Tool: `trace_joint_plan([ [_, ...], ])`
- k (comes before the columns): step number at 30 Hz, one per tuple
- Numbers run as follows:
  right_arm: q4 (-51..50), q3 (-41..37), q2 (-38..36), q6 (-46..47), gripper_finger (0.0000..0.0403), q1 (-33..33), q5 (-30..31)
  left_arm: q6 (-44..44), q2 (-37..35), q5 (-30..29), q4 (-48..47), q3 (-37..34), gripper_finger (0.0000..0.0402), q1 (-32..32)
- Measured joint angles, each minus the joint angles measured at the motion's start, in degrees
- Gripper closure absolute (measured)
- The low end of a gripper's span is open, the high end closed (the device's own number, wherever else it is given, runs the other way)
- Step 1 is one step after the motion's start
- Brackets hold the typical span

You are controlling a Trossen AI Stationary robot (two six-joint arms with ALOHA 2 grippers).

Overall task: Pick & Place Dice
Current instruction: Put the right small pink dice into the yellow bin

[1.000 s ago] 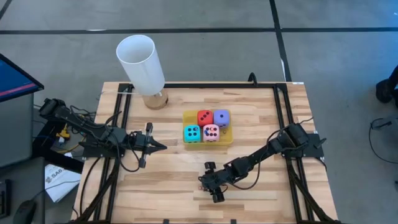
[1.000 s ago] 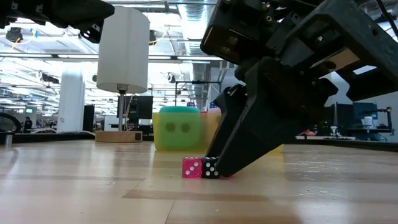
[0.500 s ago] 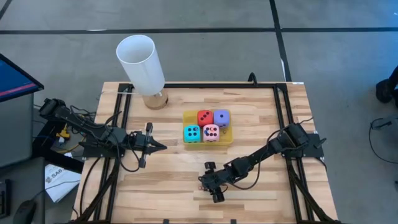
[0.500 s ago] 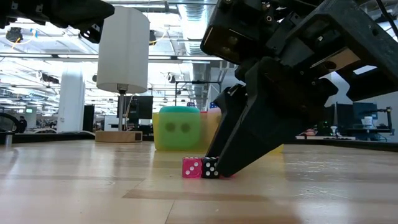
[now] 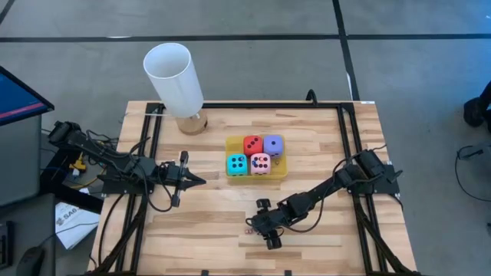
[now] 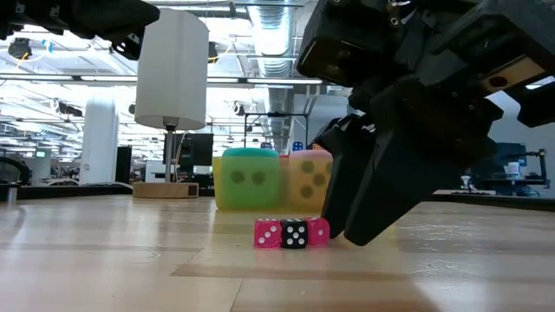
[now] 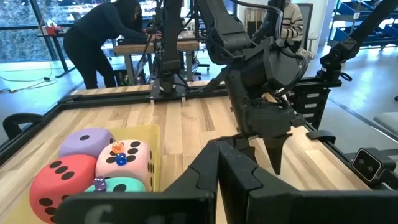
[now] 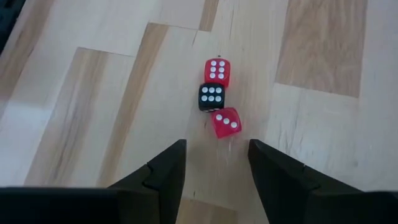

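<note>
Four soft dice sit in a yellow tray [image 5: 283, 172] at mid-table: red [image 5: 252, 144], purple [image 5: 273, 144], cyan [image 5: 236, 163] and pink [image 5: 261, 163]. The left wrist view shows them too, the purple die [image 7: 92, 142] beside the pink one [image 7: 124, 158]. My right gripper [image 8: 216, 146] stands open near the front edge, slanting down, with nothing between its fingers. Just beyond its tips a row of three tiny dice [image 8: 212, 96] rests on the wood. My left gripper [image 5: 201, 182] hovers shut and level, left of the tray.
A white cylinder [image 5: 175, 77] on a round wooden base [image 5: 192, 123] stands at the far left. Black frame rails [image 5: 349, 146] run along the table's sides. Bare wood lies between the tray and the tiny dice [image 6: 293, 233]. People work at benches beyond the table.
My right gripper has drawn back a little from the row of tiny dice, toward the table's right edge. The third tiny die, hidden behind a finger in the low view before, now shows. The dice have stayed in place.
</note>
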Motion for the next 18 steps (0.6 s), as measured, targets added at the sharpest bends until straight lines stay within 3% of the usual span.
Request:
trace_joint_plan([
  [18, 4.2, -0.4, 0.3, -1.1, 0.023, -0.4, 2.8, 0.0, 0.0, 0.0, 0.0, 0.0, 0.0402, 0.0],
])
